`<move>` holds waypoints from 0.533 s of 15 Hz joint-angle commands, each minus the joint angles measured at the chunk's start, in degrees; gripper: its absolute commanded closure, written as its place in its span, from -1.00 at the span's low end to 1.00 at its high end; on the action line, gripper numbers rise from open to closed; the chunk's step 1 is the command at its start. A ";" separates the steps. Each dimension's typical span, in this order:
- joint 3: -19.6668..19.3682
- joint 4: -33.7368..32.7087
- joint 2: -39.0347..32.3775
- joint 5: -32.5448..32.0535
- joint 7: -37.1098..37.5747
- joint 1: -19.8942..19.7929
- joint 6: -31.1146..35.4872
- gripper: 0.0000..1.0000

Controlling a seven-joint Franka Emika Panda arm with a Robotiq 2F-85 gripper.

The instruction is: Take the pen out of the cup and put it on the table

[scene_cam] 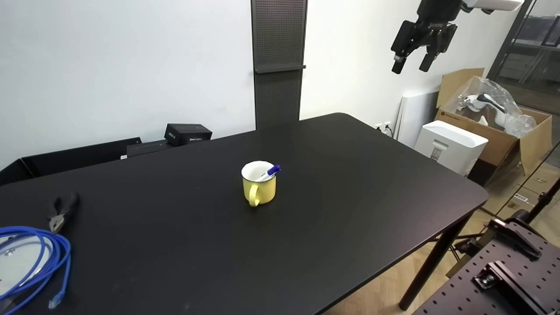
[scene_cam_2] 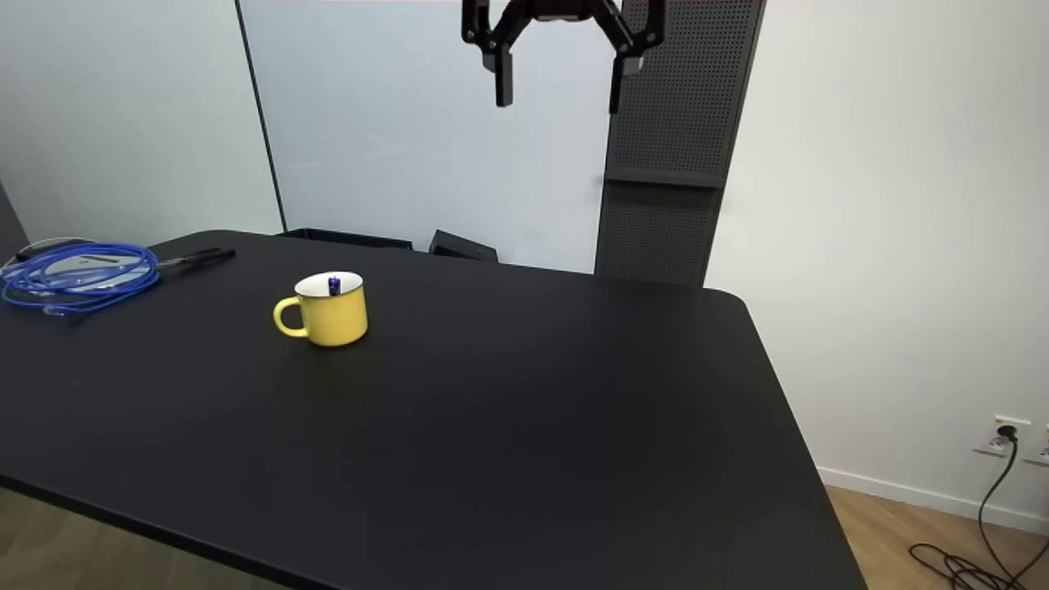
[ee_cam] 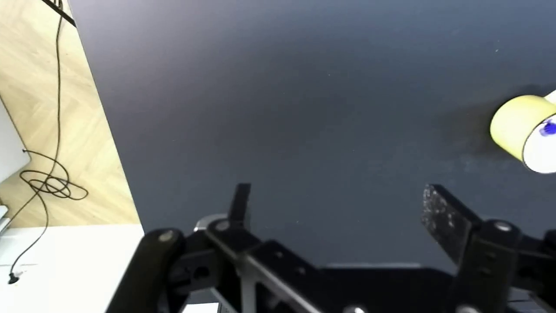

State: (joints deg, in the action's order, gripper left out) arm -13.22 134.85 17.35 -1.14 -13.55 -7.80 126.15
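The yellow cup point(scene_cam: 266, 193) stands upright on the black table point(scene_cam: 350, 197); it also shows in an exterior view point(scene_cam_2: 338, 321) and at the right edge of the wrist view point(ee_cam: 517, 124), partly cut off. The white pen point(scene_cam: 267, 173) leans inside the cup, its dark blue cap end at the rim. Only the blue end of the pen point(scene_cam_2: 333, 285) shows in an exterior view, and it also shows in the wrist view point(ee_cam: 550, 128). My gripper point(scene_cam: 412, 66) is open and empty, high above the table and well away from the cup. Its spread fingers also show in an exterior view point(scene_cam_2: 559, 106) and the wrist view point(ee_cam: 336, 190).
A blue coiled cable point(scene_cam: 59, 260) and dark-handled pliers point(scene_cam: 62, 212) lie on the table on the cup's handle side, well apart from it. A small black box point(scene_cam: 188, 134) sits at the table's back edge by the wall. A cardboard box point(scene_cam: 490, 135) stands beyond the table.
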 commanded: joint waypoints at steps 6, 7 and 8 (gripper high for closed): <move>8.18 8.10 -0.74 2.40 -4.23 8.75 8.33 -1.00; 9.10 9.21 -1.22 3.47 -5.13 10.35 11.27 -1.00; 9.97 9.99 -1.81 4.26 -5.49 11.70 14.02 -1.00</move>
State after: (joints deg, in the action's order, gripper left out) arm -5.07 142.68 16.54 0.70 -16.70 0.88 134.26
